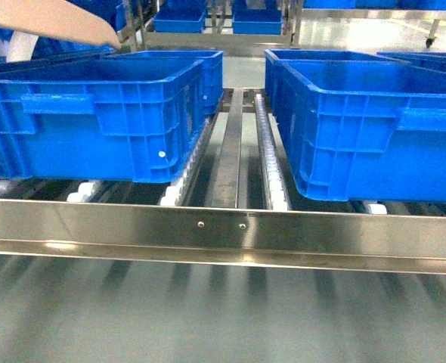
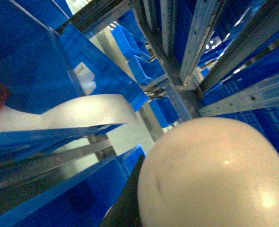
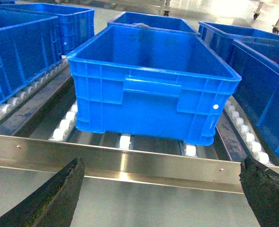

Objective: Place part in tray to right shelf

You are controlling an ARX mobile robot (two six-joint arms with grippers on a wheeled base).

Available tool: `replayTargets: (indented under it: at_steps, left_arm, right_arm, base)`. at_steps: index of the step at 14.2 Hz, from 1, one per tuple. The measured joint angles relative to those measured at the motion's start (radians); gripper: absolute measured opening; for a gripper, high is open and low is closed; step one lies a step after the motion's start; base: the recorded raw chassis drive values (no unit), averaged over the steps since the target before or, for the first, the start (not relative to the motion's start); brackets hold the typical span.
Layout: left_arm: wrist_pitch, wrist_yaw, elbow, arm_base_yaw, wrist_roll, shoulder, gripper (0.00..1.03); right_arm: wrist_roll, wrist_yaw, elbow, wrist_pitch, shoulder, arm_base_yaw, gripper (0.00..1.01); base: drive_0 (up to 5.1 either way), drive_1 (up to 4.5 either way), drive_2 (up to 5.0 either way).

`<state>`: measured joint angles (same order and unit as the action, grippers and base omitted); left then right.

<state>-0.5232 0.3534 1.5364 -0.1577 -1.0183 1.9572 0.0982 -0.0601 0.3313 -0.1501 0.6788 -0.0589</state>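
Two big blue crates sat on the right shelf point(image 1: 223, 234) in head view: left crate point(image 1: 94, 117) and right crate point(image 1: 374, 132), w/ a gap between them showing the steel centre rails and a row of white rollers point(image 1: 267, 147). Shelf's long flat front rail ran across the whole frame, just below both crates. Part point(image 1: 57, 21) showed only as a beige edge at top left, above the left crate's far rim; rest was cut off by the frame.

Left wrist cam: a rounded cream surface, prob. the part point(image 2: 210, 175), filled the lower right; blue crates and steel rack rails were behind it at a steep tilt. Left gripper was holding the part; a dark finger showed at the bottom edge.

Right wrist cam: right gripper point(image 3: 163, 194) had its two dark fingers point(image 3: 49, 198) spread wide apart, nothing between them, hovering in front of the front rail and facing another blue crate point(image 3: 149, 85) on the rollers.

Part wasn't visible in right wrist cam.
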Motion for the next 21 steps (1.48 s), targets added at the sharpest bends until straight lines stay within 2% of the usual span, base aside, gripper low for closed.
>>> replayTargets:
  at_steps: [1,3,5,7,9,11,12,13,14,15,16,17,18,19,20,21]
  left_arm:
    - [0.013,0.012,0.060,0.000,0.068,0.040,0.14]
    - [0.044,0.053,0.154,0.006,0.177,0.080,0.14]
    - [0.006,0.031,0.157,0.006,0.222,0.072,0.14]
    - [-0.027,0.003,0.063,0.011,0.215,0.009,0.14]
    - [-0.130,-0.057,-0.140,0.017,0.165,-0.131,0.14]
    - [-0.248,-0.145,-0.445,0.057,0.108,-0.403,0.14]
    - [-0.325,-0.217,-0.627,0.088,0.105,-0.586,0.14]
    - [-0.338,-0.254,-0.821,0.095,0.097,-0.798,0.14]
    - [-0.247,-0.269,-0.964,0.069,0.124,-0.963,0.14]
    - [0.029,-0.382,-1.019,0.014,0.336,-1.109,0.14]
    - [0.158,-0.431,-1.073,0.025,0.561,-1.163,0.14]
    - [0.173,-0.466,-1.156,0.069,0.744,-1.184,0.14]
    - [0.159,-0.452,-1.219,0.077,0.875,-1.211,0.14]
    - [0.134,-0.410,-1.249,0.080,0.945,-1.261,0.14]
    - [0.119,-0.349,-1.272,0.145,0.981,-1.304,0.14]
    - [0.117,-0.369,-1.309,0.166,0.990,-1.335,0.14]
  right_arm:
    - [0.000,0.000,0.000,0.000,0.000,0.000,0.98]
    - [0.000,0.000,0.000,0.000,0.000,0.000,0.98]
    - [0.000,0.000,0.000,0.000,0.000,0.000,0.98]
    - [0.000,0.000,0.000,0.000,0.000,0.000,0.98]
    - [0.000,0.000,0.000,0.000,0.000,0.000,0.98]
    - [0.000,0.000,0.000,0.000,0.000,0.000,0.98]
    - [0.000,0.000,0.000,0.000,0.000,0.000,0.98]
    - [-0.004,0.003,-0.001,-0.011,0.000,0.001,0.98]
    - [-0.035,0.053,-0.052,-0.178,-0.006,0.039,0.88]
    - [-0.064,0.052,-0.115,-0.267,-0.048,0.065,0.74]
    - [-0.076,0.059,-0.148,-0.270,-0.075,0.064,0.61]
    - [-0.080,0.060,-0.169,-0.266,-0.095,0.060,0.48]
    - [-0.083,0.060,-0.198,-0.255,-0.133,0.060,0.33]
    - [-0.083,0.060,-0.213,-0.245,-0.161,0.059,0.20]
    - [-0.084,0.060,-0.225,-0.235,-0.187,0.059,0.07]
    - [-0.086,0.060,-0.242,-0.222,-0.216,0.059,0.02]
  base:
    - [0.0,0.00,0.0]
    - [0.0,0.00,0.0]
    - [0.0,0.00,0.0]
    - [0.0,0.00,0.0]
    - [0.0,0.00,0.0]
    - [0.0,0.00,0.0]
    - [0.0,0.00,0.0]
    - [0.0,0.00,0.0]
    - [0.0,0.00,0.0]
    - [0.0,0.00,0.0]
    - [0.0,0.00,0.0]
    - [0.0,0.00,0.0]
    - [0.0,0.00,0.0]
    - [0.0,0.00,0.0]
    - [0.0,0.00,0.0]
    - [0.0,0.00,0.0]
